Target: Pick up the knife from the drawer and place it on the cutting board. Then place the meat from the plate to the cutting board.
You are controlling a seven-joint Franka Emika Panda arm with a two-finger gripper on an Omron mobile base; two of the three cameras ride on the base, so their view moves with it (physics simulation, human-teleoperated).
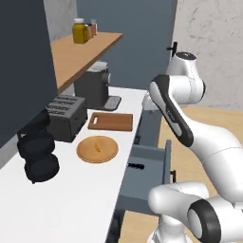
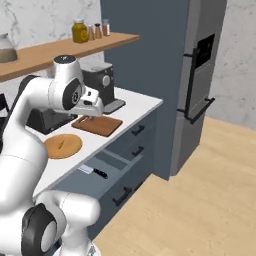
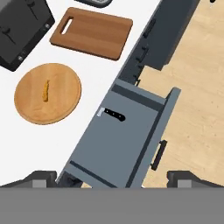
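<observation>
Knife (image 3: 112, 114) flat in open drawer (image 3: 131, 144), meat (image 3: 45, 90) on plate (image 3: 65, 103), bare cutting board (image 3: 98, 34) beside it

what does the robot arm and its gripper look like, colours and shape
The arm is built of rounded, glossy white segments with dark grey to black bands at the joints. Its hand is a white block. The gripper has two small dark grey fingertips. No cables are visible.

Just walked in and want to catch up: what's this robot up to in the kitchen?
The white arm's gripper hangs above the open slate-blue drawer, holding nothing. A slim dark-handled knife lies inside the drawer, at its counter side. On the white counter, the reddish-brown wooden cutting board is bare, and the tiny orange-brown meat strip sits on the round tan plate beside it.
</observation>
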